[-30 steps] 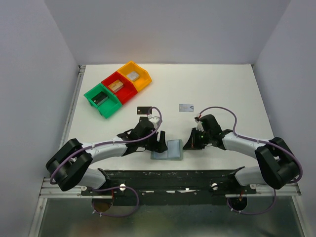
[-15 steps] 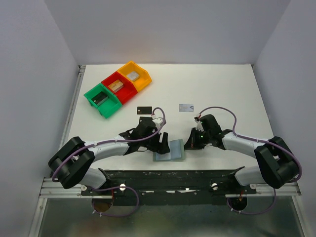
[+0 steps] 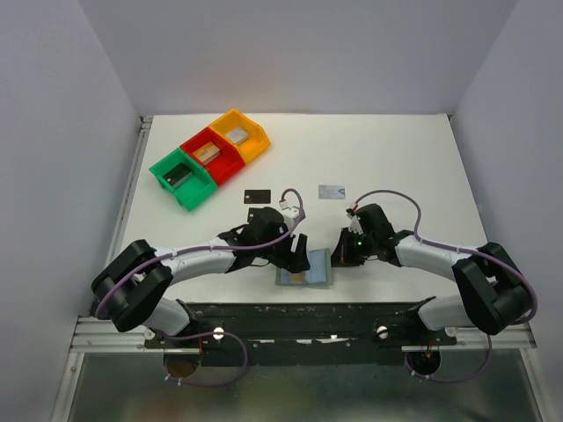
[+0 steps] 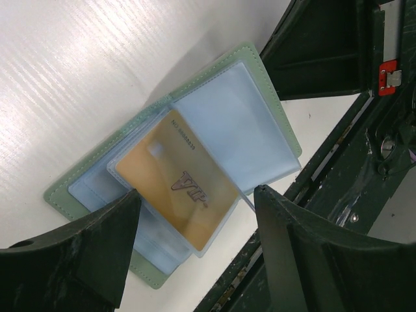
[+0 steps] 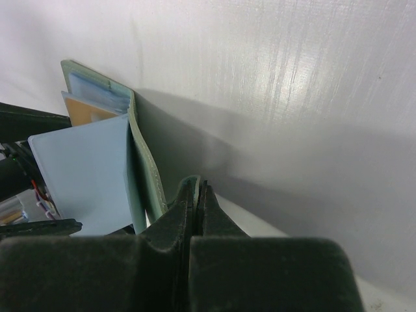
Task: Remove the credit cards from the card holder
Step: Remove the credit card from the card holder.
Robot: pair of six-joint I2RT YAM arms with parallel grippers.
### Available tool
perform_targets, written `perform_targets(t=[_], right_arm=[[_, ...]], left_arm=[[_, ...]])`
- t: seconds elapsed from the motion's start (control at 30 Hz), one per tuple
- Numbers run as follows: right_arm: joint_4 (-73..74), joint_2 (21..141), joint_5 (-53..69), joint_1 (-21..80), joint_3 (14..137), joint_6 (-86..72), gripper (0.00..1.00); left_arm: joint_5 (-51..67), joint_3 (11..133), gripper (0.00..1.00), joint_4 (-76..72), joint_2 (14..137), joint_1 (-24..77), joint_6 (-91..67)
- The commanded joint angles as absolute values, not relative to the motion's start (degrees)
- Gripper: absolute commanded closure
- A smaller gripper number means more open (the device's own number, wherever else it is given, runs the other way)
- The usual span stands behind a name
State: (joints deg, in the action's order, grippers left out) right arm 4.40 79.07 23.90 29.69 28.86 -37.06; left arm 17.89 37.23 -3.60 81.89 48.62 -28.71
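Left arm [image 3: 202,257] over card holder [image 3: 318,266], right jaws pinching

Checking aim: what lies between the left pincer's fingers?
In the left wrist view, the gold VIP card, sleeved in the open card holder, shows between the left pincer's open fingers.

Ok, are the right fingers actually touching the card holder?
Touching. The right wrist view shows the right fingers shut on the green edge of the card holder.

High at the near side, looking down on the whole table [image 3: 396,158]. Left wrist: close above the open card holder [image 4: 240,123]. Right wrist: low along its edge, seen in all three views.
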Motion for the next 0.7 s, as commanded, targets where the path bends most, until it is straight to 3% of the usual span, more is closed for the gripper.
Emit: perform_targets(t=[0.0, 0.33, 0.67], right_arm=[[4.83, 78.75, 24.35, 30.32, 30.06, -36.65, 1.0], [5.19, 78.22, 23.47, 30.23, 29.62, -36.65, 0.99], [5.89, 77.43, 23.12, 30.23, 29.62, -36.65, 0.91]], left_arm=[[18.64, 38.5, 0.2, -3.52, 82.0, 49.13, -27.95], [17.66, 39.02, 0.2, -2.99, 81.39, 49.31, -27.77], [17.67, 43.33, 0.2, -0.79, 83.93, 50.45, -26.28]])
